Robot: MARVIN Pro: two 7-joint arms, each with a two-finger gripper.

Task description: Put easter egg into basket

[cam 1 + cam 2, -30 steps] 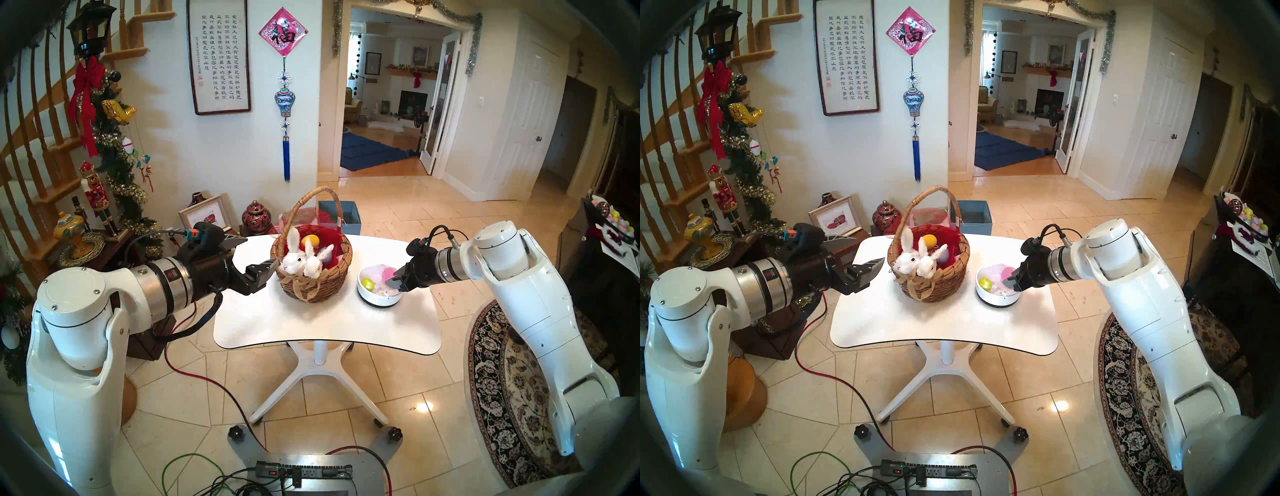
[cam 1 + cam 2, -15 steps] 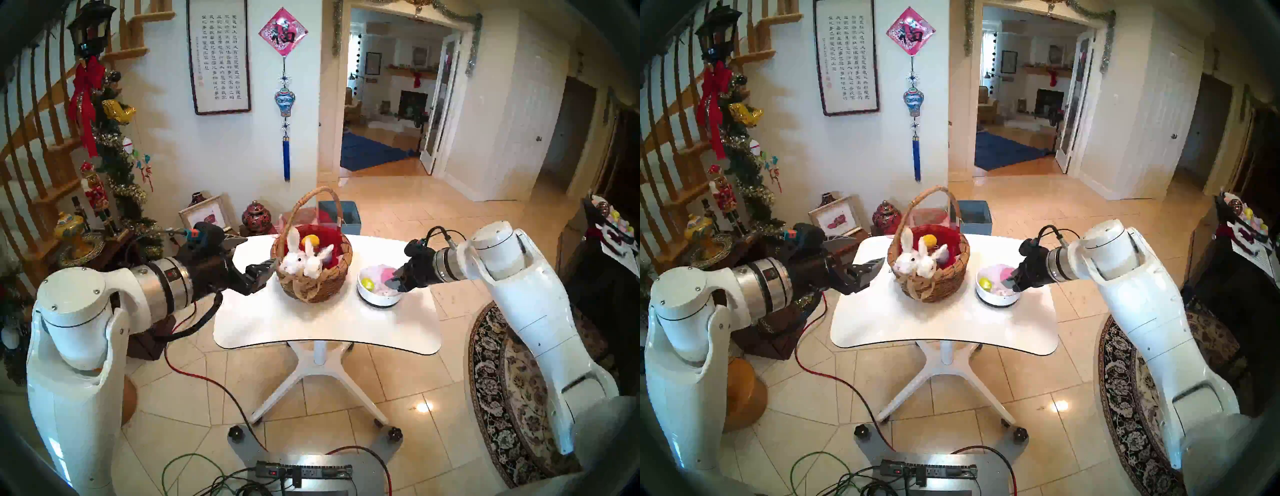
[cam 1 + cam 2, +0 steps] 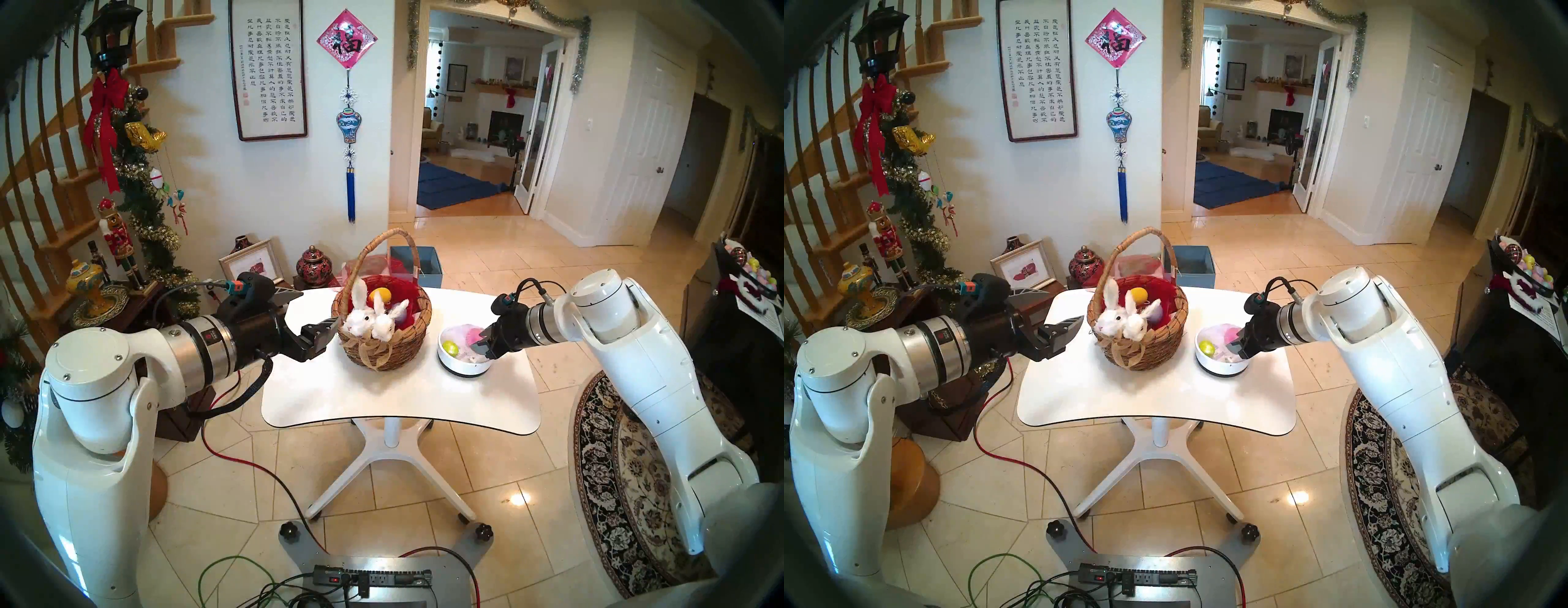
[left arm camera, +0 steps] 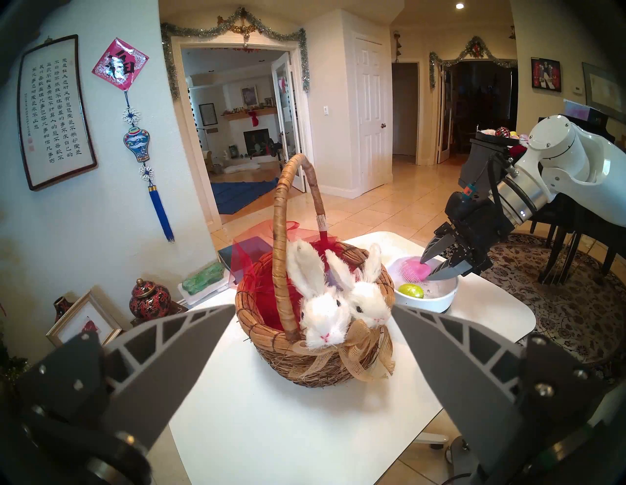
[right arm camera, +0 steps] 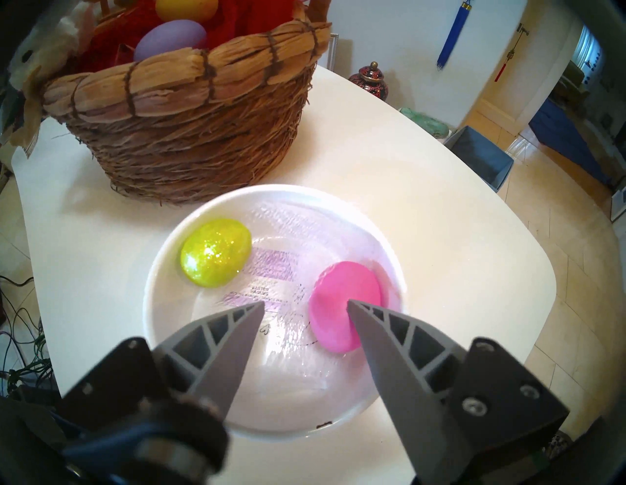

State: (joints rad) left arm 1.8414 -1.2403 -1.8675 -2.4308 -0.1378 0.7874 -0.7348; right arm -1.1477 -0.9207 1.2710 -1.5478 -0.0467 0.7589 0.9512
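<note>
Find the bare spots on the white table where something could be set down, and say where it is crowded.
The table is bare across its near half, in front of the basket and bowl. The far right corner behind the bowl is bare too. It is crowded in the narrow gap between basket and bowl, and over the bowl, where the right gripper hangs.

Pink egg in bowl beside wicker basket

The basket is rough woven straw with a red gauzy cloth lining, fluffy plush bunnies and a burlap bow. The white bowl looks glossy; its green egg glitters, the pink egg is smooth. The table is smooth white
</note>
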